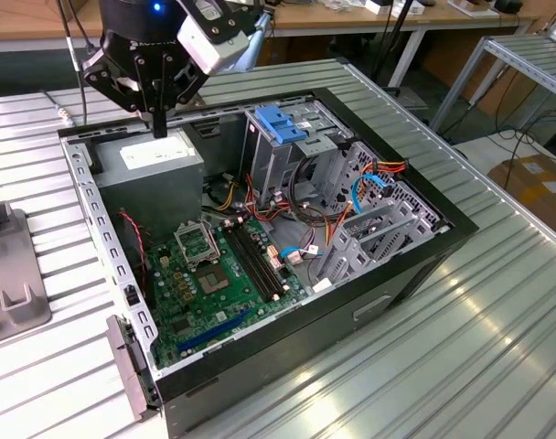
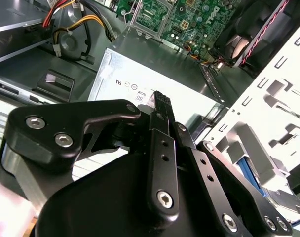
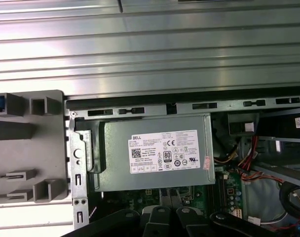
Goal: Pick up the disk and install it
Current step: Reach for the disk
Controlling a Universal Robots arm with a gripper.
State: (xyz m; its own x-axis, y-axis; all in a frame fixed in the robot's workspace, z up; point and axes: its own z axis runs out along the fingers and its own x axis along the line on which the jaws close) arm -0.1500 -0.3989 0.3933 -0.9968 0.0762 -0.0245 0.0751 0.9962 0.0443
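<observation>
Gripper [image 1: 159,126] hangs at the exterior view's left, pointing straight down, wrist vertical. Fingers [image 2: 161,123] pressed together tip to tip, nothing clamped between them, in second wrist view.

- Gripper [image 1: 159,130]: black throughout; silver screw heads are noted on its links in the second wrist view.
- Table [image 1: 424,366]: silver-grey, patterned in long parallel ribs, streaked with pale glare.
- Computer case [image 1: 415,265]: black shell; pale grey metal is seen inside.
- Motherboard [image 1: 200,283]: green, crossed by black slots, with one blue slot toward six o'clock.
- Power supply [image 3: 115,153]: grey. Its label [image 3: 165,150] is white with black print, and a small pink sticker [image 3: 206,162] is noted at the label's corner.
- Plastic bracket [image 1: 283,123]: bright blue, at twelve o'clock of the case.
- Wire bundle [image 1: 251,197]: red, yellow, orange and black.
- Thin cables [image 1: 374,187]: blue, at three o'clock.
- Fixture [image 1: 8,274]: flat mid-grey, at nine o'clock of the case.
</observation>
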